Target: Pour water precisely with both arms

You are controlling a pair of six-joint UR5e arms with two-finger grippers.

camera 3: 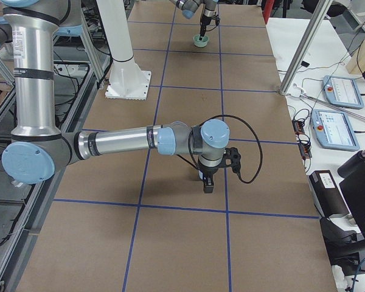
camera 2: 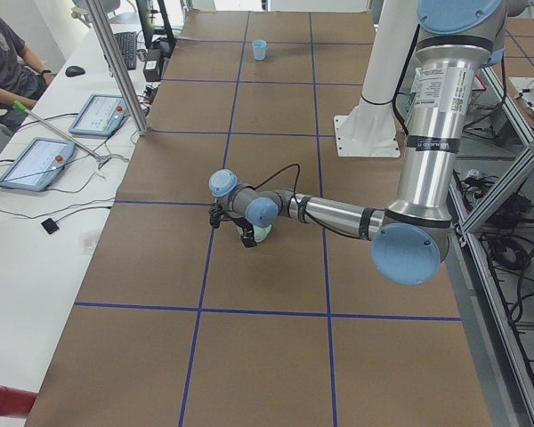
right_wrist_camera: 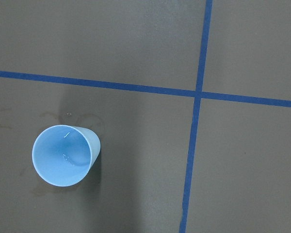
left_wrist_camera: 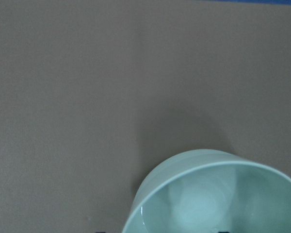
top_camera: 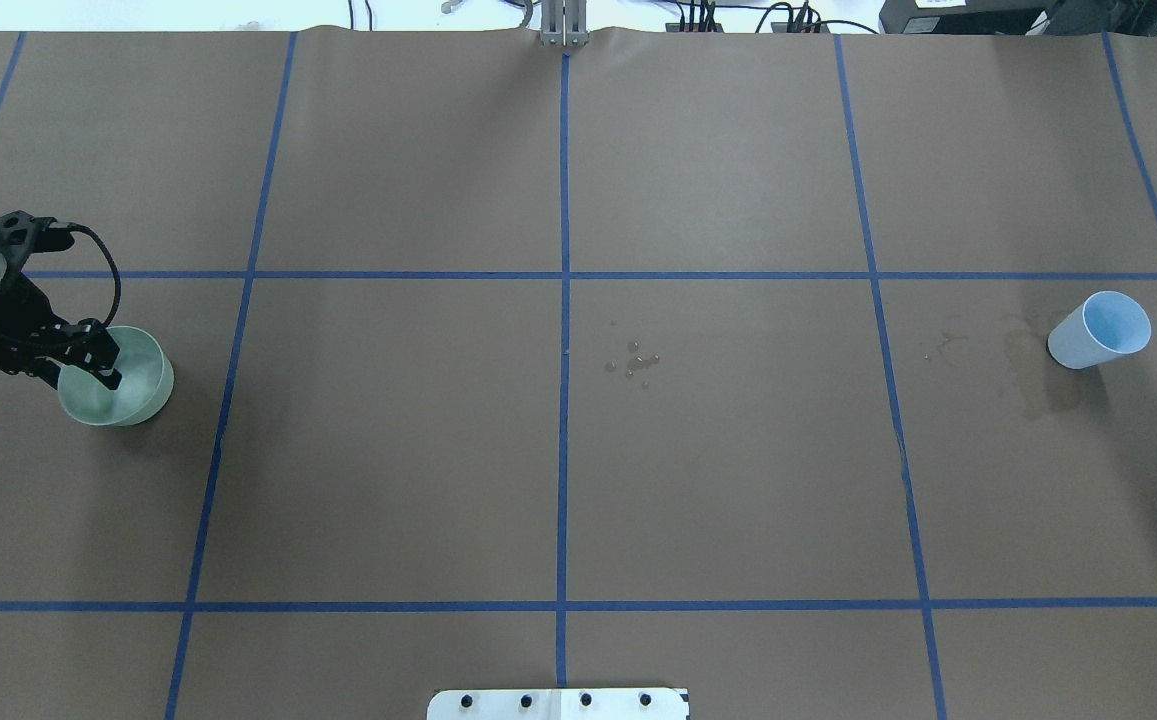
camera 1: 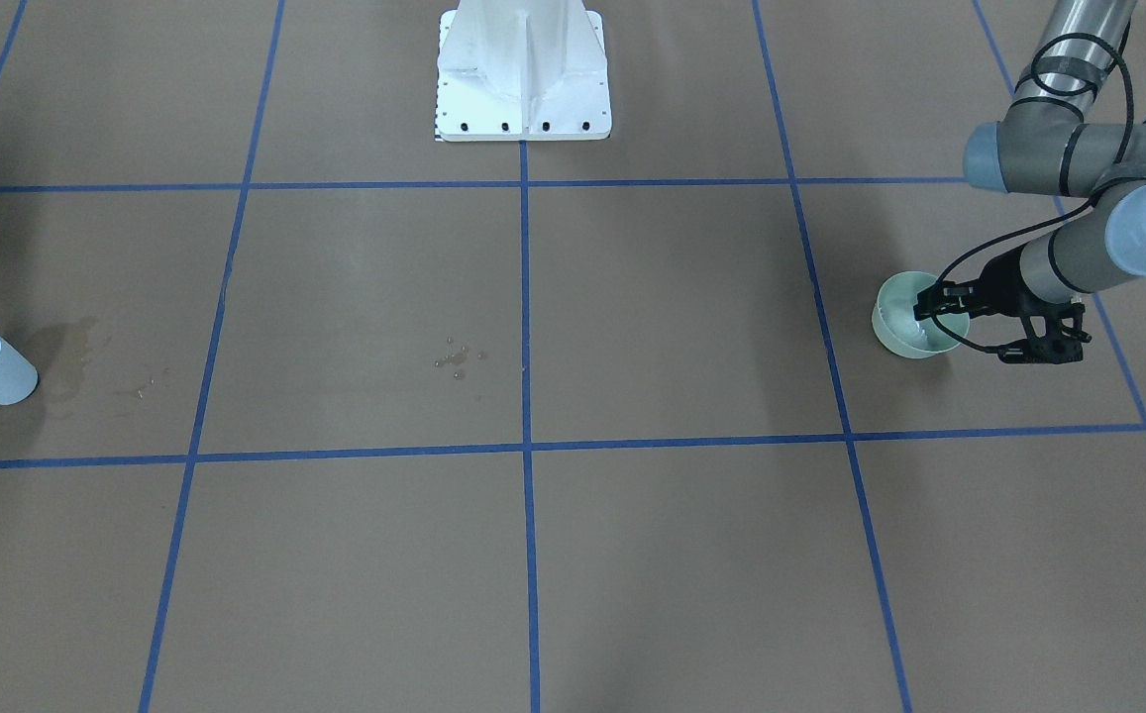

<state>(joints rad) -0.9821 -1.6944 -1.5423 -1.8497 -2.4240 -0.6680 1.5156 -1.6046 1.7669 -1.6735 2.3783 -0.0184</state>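
Observation:
A pale green bowl [top_camera: 138, 385] stands on the brown table cover at my far left; it also shows in the front view [camera 1: 904, 322] and the left wrist view [left_wrist_camera: 208, 194]. My left gripper [top_camera: 98, 362] is low at the bowl's rim, jaws apart, one finger inside and one outside. A light blue cup [top_camera: 1098, 330] stands at the far right, seen from straight above in the right wrist view [right_wrist_camera: 65, 155], with faint glints of water [right_wrist_camera: 64, 156] inside. My right gripper [camera 3: 208, 182] hangs above the cup; I cannot tell if it is open or shut.
Spilled drops [top_camera: 635, 362] lie near the table's middle. A damp stain [top_camera: 1023, 365] spreads beside the cup. The white pedestal [camera 1: 523, 74] stands at the robot's edge. Blue tape lines grid the cover. An operator [camera 2: 4, 62] and tablets [camera 2: 36, 163] sit beyond the far edge.

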